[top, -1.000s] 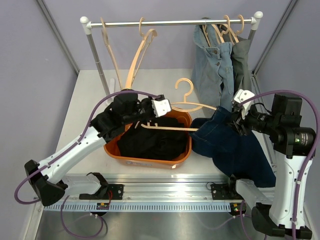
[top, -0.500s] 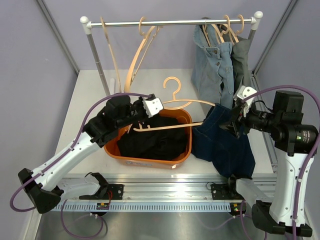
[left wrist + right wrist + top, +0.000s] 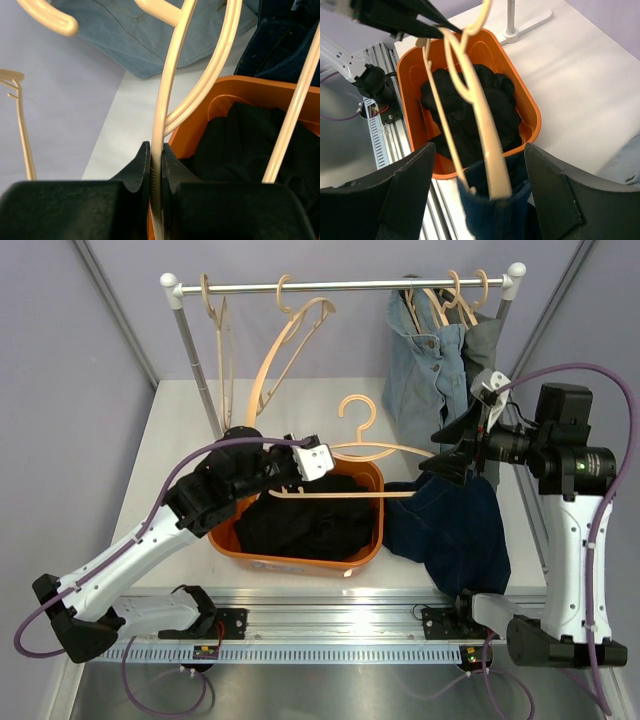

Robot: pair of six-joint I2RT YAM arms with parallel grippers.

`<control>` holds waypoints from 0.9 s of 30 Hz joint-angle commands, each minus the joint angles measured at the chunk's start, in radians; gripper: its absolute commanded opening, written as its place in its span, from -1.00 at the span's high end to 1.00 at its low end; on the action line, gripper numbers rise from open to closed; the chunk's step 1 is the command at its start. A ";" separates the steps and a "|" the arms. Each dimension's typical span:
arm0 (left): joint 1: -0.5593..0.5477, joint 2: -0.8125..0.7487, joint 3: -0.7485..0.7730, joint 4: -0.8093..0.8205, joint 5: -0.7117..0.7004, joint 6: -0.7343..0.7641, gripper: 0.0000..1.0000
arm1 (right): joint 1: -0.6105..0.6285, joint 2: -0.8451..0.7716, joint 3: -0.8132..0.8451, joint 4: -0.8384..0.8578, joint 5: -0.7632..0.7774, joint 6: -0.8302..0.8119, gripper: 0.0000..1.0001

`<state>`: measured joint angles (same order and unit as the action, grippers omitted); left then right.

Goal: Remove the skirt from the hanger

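- Clamping the cream plastic hanger [image 3: 169, 95], the left gripper [image 3: 156, 156] holds it over the orange plastic basket [image 3: 372, 476].
- Jaws of the right gripper [image 3: 479, 150] stand apart around the dark blue denim skirt [image 3: 452, 532].

Hanger [image 3: 385, 448]: smooth, glossy cream plastic. Skirt [image 3: 455, 535], right of the basket: matt dark blue denim cloth. Basket [image 3: 290, 562]: smooth orange plastic with a slight sheen, holding matt black cloth [image 3: 310, 520]. Rail [image 3: 340, 284], behind the basket: polished metal. Surface [image 3: 180, 430]: matt white. Left arm's fingers [image 3: 135, 172]: matt black plastic.
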<state>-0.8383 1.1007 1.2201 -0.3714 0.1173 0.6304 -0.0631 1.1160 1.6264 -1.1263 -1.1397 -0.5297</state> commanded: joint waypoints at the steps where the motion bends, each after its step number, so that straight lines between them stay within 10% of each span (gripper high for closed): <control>1: -0.028 -0.004 0.090 0.097 -0.005 0.029 1.00 | 0.055 0.048 0.027 0.177 -0.044 0.140 -0.60; 8: -0.073 0.067 0.189 0.055 -0.024 0.121 1.00 | 0.143 0.240 0.257 -0.120 -0.012 -0.070 -0.57; 18: -0.084 0.197 0.346 0.017 0.018 0.270 1.00 | 0.264 0.243 0.224 -0.128 0.023 -0.056 -0.33; 27: -0.094 0.261 0.438 -0.018 0.048 0.362 1.00 | 0.266 0.242 0.211 -0.112 -0.003 -0.029 0.51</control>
<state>-0.9268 1.3514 1.5852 -0.4778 0.1467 0.9646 0.1947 1.3685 1.8435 -1.2324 -1.1088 -0.5713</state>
